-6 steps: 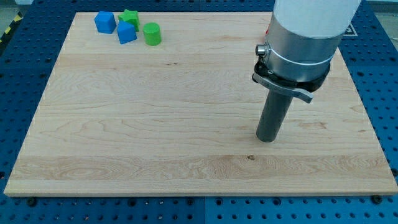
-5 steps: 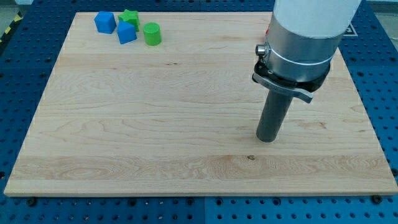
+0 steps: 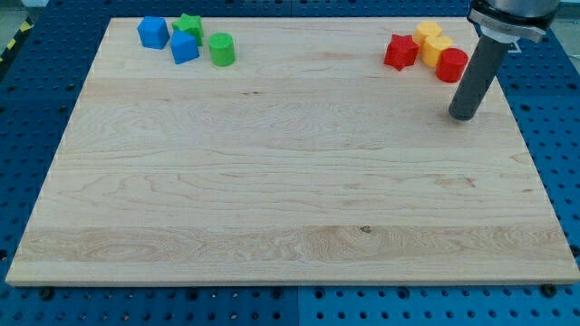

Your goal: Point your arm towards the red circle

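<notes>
The red circular block (image 3: 451, 65) lies near the top right corner of the pale wooden surface (image 3: 272, 181). This rig carries no jaws, only a straight dark rod (image 3: 476, 72), so there is nothing to open, close or grip. The rod's tip (image 3: 463, 117) rests on the wood just below and slightly right of the red circular block, apart from it.

Against the red circular block's upper left sit two yellow blocks (image 3: 433, 42), shape unclear; a red star-shaped block (image 3: 400, 52) lies further left of it. Far to its left, at the top left corner, stand two blue blocks (image 3: 169, 39), a green star-shaped block (image 3: 189, 24) and a green cylindrical block (image 3: 221, 49).

Assessment: the pointing step appears nearly satisfied. Any closing move should be short, upward and a little leftward, halting before contact, since a push would drive the red circular block into its yellow neighbours.
</notes>
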You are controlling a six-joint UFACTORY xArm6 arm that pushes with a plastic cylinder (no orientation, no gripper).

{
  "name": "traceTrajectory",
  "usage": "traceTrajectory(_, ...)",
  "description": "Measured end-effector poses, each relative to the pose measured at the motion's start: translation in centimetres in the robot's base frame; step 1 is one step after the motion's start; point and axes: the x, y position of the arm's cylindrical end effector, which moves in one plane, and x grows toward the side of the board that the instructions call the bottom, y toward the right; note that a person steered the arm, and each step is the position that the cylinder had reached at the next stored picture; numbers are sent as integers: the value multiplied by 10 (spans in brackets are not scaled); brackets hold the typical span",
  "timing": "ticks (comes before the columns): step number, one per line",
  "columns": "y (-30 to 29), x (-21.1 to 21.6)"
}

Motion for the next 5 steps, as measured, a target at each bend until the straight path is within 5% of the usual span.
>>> traceTrajectory(2, 60, -47)
traceTrajectory(5, 54, -106)
